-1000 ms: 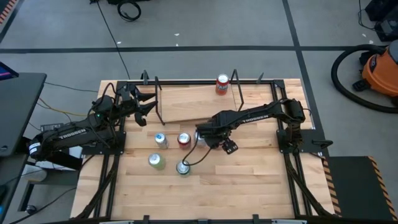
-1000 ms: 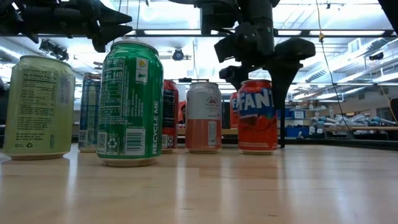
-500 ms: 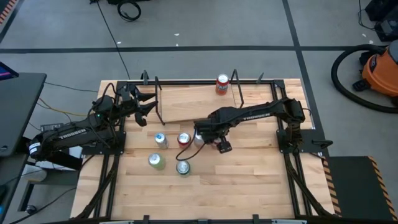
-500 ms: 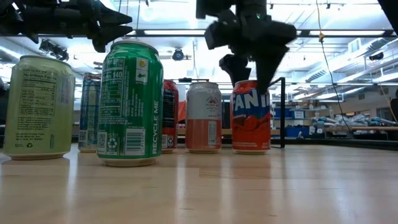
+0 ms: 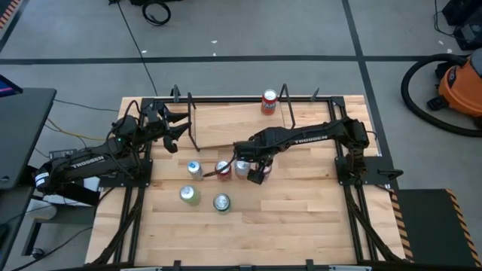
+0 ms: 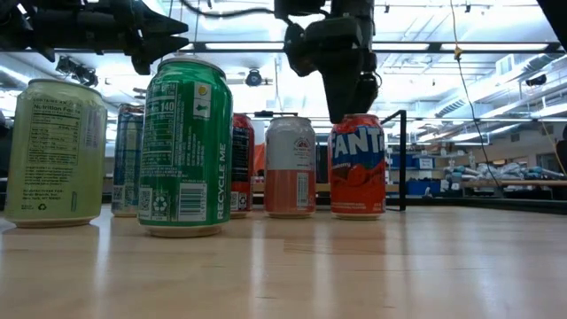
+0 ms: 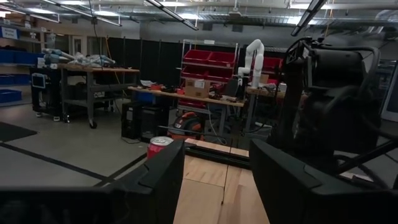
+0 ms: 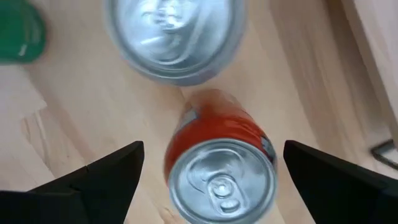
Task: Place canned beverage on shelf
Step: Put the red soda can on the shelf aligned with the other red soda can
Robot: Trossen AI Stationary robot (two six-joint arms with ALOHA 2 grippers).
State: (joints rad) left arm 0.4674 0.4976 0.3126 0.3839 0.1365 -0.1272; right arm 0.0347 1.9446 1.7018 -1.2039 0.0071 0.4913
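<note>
The orange can (image 8: 222, 167) stands upright on the table (image 5: 301, 203) in the middle, just in front of the shelf (image 5: 237, 124) and right beside a pale pink can (image 6: 290, 167). The right gripper (image 8: 213, 168) hangs over it, fingers spread wide to either side of its sealed top, not touching it. A red can (image 5: 221, 168), a blue can (image 5: 194, 168), a green can (image 6: 185, 146) and a pale green can (image 6: 55, 152) stand upright near it, all closed. One more red-orange can (image 5: 269, 102) sits on the shelf, at its right end. The left gripper (image 7: 214, 177) waits at the shelf's left end, fingers apart, holding nothing
</note>
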